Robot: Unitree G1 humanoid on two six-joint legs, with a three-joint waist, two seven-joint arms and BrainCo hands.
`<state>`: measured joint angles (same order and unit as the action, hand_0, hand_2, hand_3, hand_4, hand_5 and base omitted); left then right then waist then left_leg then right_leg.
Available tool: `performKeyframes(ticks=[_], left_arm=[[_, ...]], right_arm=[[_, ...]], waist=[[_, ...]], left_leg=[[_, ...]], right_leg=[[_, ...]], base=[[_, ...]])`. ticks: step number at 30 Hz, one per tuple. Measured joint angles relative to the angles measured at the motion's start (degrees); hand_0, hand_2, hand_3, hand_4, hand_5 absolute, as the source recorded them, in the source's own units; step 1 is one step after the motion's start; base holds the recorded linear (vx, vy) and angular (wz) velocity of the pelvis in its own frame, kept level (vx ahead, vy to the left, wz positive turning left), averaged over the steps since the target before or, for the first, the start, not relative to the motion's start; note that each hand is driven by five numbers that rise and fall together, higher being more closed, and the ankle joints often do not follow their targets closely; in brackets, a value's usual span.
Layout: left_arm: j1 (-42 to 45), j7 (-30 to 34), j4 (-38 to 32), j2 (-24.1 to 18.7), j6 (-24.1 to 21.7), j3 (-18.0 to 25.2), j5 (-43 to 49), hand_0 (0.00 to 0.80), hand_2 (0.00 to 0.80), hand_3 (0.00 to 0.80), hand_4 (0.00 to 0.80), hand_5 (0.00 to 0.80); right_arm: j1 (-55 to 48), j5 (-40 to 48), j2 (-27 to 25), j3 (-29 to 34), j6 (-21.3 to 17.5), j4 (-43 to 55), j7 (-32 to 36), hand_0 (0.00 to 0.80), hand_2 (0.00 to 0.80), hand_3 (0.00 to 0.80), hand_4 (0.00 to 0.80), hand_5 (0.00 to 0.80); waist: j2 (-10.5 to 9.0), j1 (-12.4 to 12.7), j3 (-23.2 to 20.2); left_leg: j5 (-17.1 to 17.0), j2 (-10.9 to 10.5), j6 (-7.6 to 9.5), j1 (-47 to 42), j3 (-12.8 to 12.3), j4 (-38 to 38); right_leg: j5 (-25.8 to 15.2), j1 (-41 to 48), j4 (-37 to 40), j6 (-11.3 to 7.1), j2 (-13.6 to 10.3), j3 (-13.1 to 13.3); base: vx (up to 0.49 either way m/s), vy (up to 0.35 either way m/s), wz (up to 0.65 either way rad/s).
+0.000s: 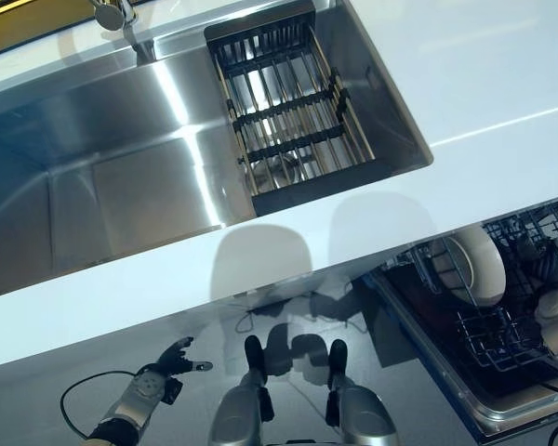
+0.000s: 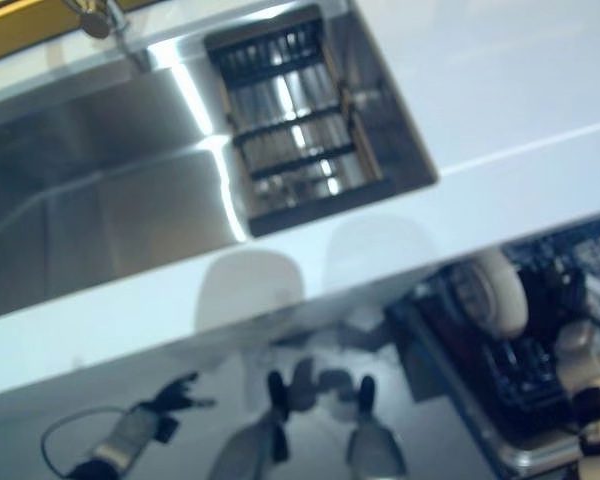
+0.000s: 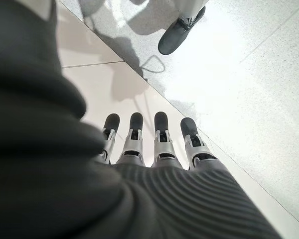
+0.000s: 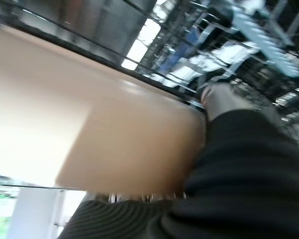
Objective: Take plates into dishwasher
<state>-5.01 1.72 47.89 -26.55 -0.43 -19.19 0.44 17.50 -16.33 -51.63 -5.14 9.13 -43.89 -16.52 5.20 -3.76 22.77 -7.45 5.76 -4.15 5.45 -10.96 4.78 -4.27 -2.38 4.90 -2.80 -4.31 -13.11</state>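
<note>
A cream plate (image 1: 474, 265) stands on edge in the lower rack (image 1: 502, 346) of the open dishwasher at the lower right. My right hand (image 1: 547, 265) is in the rack right beside it. In the right wrist view the plate (image 4: 114, 134) fills most of the picture. My thumb (image 4: 218, 98) lies over its rim and the fingers are hidden behind it. My left hand (image 1: 172, 358) hangs low at the left above the floor, with its fingers (image 3: 162, 139) straight and empty.
A white counter (image 1: 502, 74) runs over the dishwasher. A steel sink (image 1: 102, 186) is set in it, with a black dish rack (image 1: 288, 111) at its right end and a faucet (image 1: 112, 14) behind. The dishwasher door (image 1: 502, 413) juts out low.
</note>
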Motion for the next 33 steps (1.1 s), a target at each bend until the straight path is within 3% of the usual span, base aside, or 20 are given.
performKeyframes(ticks=[19,28,33], left_arm=[[0.1,0.0,-0.7,-0.7,0.0,0.1,0.0,0.000,0.000,0.000,0.000,0.000],[1.0,-0.2,-1.2,-0.4,0.1,0.7,0.0,0.000,0.000,0.000,0.000,0.000],[2.0,-0.3,-0.4,0.0,0.1,2.6,0.1,0.000,0.000,0.000,0.000,0.000]], right_arm=[[-0.6,0.2,1.1,0.1,1.0,0.7,-0.7,0.000,0.000,0.000,0.000,0.000],[-5.7,5.3,4.1,7.9,-0.3,18.2,-5.7,0.000,0.000,0.000,0.000,0.000],[-10.7,5.2,4.7,11.8,-1.7,26.1,-5.6,0.000,0.000,0.000,0.000,0.000]], waist=[[-1.19,0.0,0.0],[-2.74,-0.2,0.0],[-4.64,-2.0,-0.6]], left_leg=[[0.0,0.0,0.01,-0.1,-0.1,0.0],[0.0,0.0,0.01,-1.6,-1.4,0.1],[0.1,0.1,-0.03,-2.3,-1.9,0.1]], right_leg=[[-0.1,0.1,0.0,0.01,0.1,0.1],[-0.3,0.8,0.0,0.07,0.2,1.2],[-0.5,1.1,0.0,0.07,0.2,1.9]], base=[[0.000,0.000,0.00],[0.030,0.043,-0.06],[0.027,0.045,-0.07]])
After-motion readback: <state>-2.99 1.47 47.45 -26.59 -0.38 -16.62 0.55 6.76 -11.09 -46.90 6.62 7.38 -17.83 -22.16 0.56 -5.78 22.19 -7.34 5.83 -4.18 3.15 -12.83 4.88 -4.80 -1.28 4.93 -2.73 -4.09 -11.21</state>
